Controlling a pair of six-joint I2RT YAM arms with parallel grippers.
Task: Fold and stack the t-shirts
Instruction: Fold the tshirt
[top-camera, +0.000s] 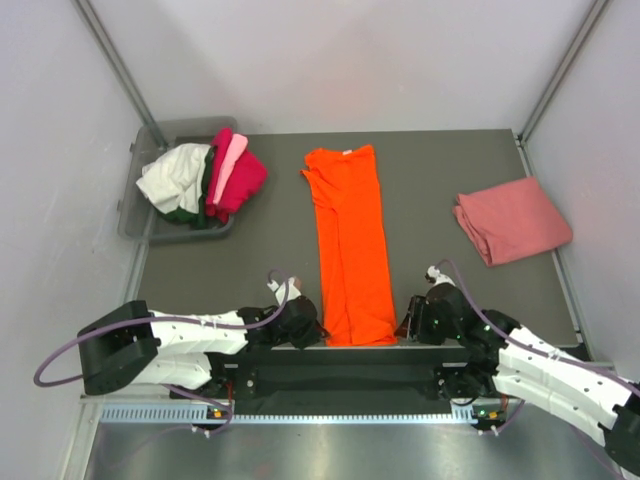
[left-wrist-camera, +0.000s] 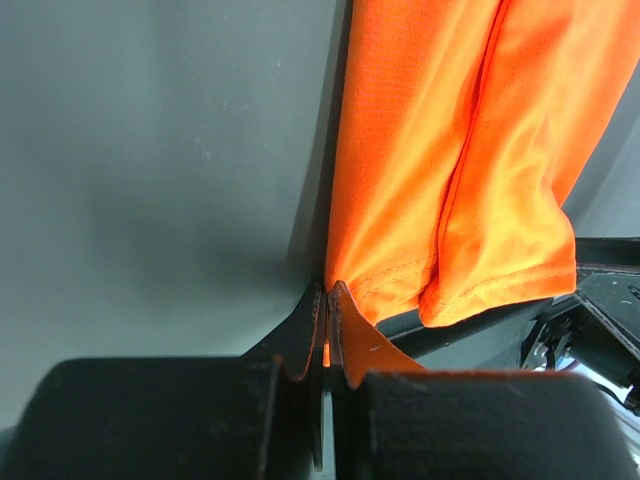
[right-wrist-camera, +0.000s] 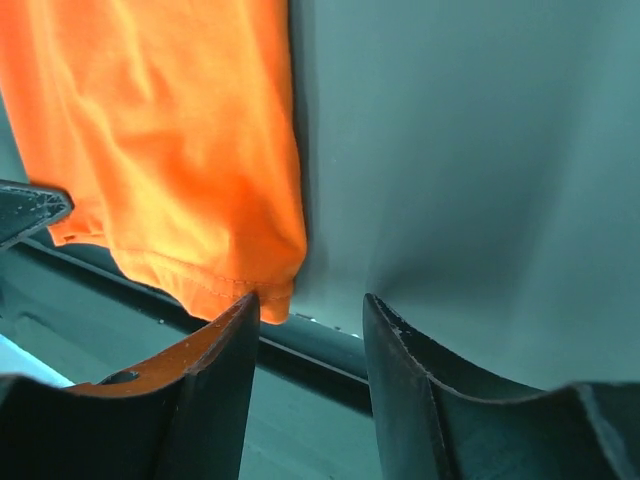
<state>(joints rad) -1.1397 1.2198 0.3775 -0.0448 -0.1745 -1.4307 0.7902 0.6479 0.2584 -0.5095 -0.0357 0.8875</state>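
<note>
Centre of the top view: orange shirt (top-camera: 348, 245) lies as a long strip, hem at the bottom. Left gripper (left-wrist-camera: 328, 300) pinches its left hem corner; right gripper (right-wrist-camera: 310, 318) gapes empty beside the right corner. Cloth looks light, limp: grab both hem corners, all layers.

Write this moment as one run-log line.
shirt: orange t-shirt folded lengthwise, flat | left claw: shut on its near hem corner | right claw: open, beside other corner | salmon t-shirt: folded, right side
</note>
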